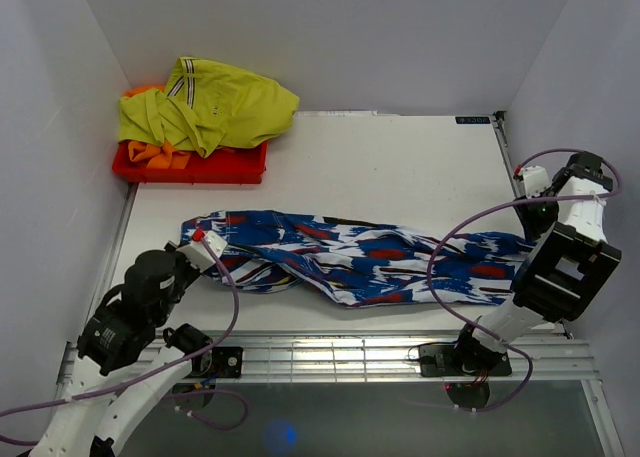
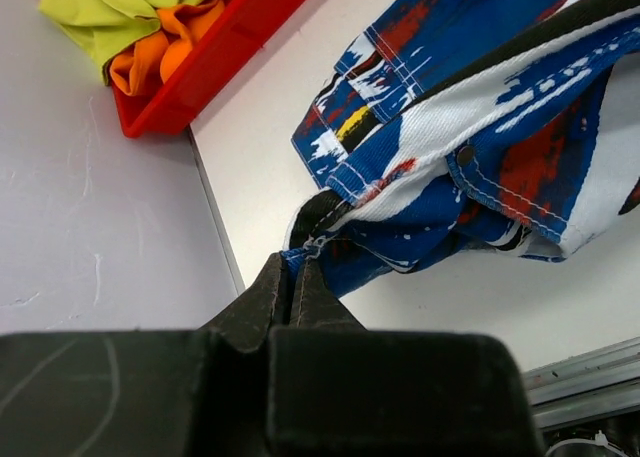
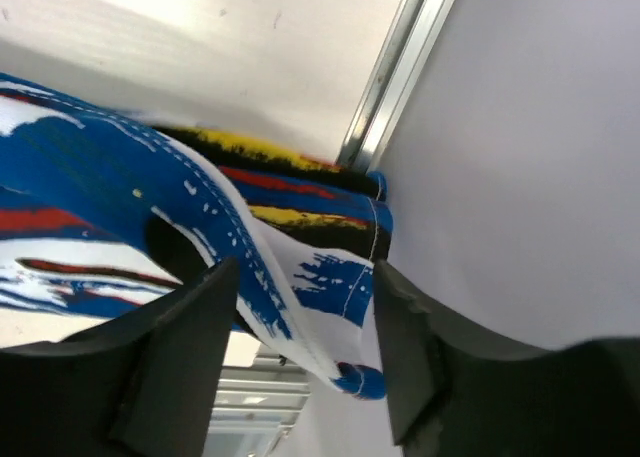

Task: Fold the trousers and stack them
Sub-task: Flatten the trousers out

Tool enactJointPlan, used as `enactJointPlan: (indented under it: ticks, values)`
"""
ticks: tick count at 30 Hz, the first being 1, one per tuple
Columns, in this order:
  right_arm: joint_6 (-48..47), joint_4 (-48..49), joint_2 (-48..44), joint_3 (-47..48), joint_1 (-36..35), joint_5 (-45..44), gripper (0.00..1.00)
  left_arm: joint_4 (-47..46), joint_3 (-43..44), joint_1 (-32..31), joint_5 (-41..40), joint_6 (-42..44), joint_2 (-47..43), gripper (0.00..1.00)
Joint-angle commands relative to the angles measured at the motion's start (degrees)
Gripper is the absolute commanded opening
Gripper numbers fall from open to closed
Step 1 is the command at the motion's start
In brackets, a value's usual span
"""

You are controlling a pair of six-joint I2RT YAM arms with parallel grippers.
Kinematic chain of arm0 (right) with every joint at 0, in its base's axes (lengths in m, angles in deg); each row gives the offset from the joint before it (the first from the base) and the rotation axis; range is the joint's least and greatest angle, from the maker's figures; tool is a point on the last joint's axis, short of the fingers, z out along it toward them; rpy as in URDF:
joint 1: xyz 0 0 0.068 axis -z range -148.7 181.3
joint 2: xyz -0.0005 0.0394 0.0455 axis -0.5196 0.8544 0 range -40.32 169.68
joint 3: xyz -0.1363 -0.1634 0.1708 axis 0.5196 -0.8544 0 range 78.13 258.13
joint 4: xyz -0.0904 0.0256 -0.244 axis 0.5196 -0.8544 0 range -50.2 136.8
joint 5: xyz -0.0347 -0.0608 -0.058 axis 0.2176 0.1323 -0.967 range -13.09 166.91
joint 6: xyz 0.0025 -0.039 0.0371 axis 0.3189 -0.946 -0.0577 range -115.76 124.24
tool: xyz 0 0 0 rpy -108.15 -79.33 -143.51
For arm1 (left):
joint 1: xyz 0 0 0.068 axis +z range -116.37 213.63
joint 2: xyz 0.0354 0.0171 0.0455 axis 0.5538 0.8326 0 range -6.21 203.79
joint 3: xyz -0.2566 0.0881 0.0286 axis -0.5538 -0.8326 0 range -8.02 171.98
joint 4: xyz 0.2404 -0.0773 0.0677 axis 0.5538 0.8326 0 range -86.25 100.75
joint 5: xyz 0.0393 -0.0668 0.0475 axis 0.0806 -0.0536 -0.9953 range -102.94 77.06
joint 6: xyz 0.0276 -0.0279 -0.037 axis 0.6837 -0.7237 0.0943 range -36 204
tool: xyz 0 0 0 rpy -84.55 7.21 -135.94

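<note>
The trousers (image 1: 370, 257), royal blue with white, red and black blotches, lie stretched and crumpled across the front of the table. My left gripper (image 1: 204, 243) is shut on their left end; the left wrist view shows the jaws (image 2: 297, 265) pinching a blue edge of the trousers (image 2: 480, 127). My right gripper (image 1: 537, 222) is at their right end by the side wall. In the right wrist view it (image 3: 300, 322) is open, and a hem of the trousers (image 3: 330, 277) hangs between the fingers (image 3: 190, 347) without being pinched.
A red tray (image 1: 190, 167) at the back left holds a yellow-green garment (image 1: 215, 107) and an orange garment (image 1: 160, 152); it also shows in the left wrist view (image 2: 230, 47). Enclosure walls (image 1: 60, 177) stand close on both sides. A metal rail (image 1: 350, 352) runs along the front edge.
</note>
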Motion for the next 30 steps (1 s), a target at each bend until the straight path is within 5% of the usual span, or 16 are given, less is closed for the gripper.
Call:
enactJointPlan:
  ticks: [1, 4, 6, 10, 15, 22, 30]
  values:
    - [1.2, -1.1, 0.9, 4.8, -2.7, 0.2, 0.66, -1.7, -1.6, 0.5, 0.4, -0.4, 2.7, 0.00]
    - [-0.8, -3.9, -0.3, 7.6, -3.9, 1.6, 0.97, -2.3, -1.5, 0.6, 1.2, -1.7, 7.2, 0.00]
    - [-4.4, -7.6, -1.5, 8.7, -3.2, 3.9, 0.92, -3.0, -0.5, 0.7, 1.7, -2.1, 11.1, 0.00]
    - [-21.3, -13.3, -11.9, -1.2, -1.3, 6.2, 0.97, -4.9, 0.2, 0.9, 2.4, -3.0, 17.0, 0.00]
    - [-32.8, -9.9, -24.1, -18.4, 0.4, 3.1, 0.79, -5.0, 2.4, 2.6, 6.4, -6.8, 27.7, 0.00]
    - [-43.1, -2.4, -29.1, -30.7, 1.7, 1.1, 0.73, -4.4, 10.0, 9.2, 15.7, -8.5, 39.9, 0.00]
    - [-54.6, 2.1, -28.5, -37.3, 5.7, 3.1, 0.70, -3.4, 13.0, 17.6, 21.3, -4.9, 44.1, 0.00]
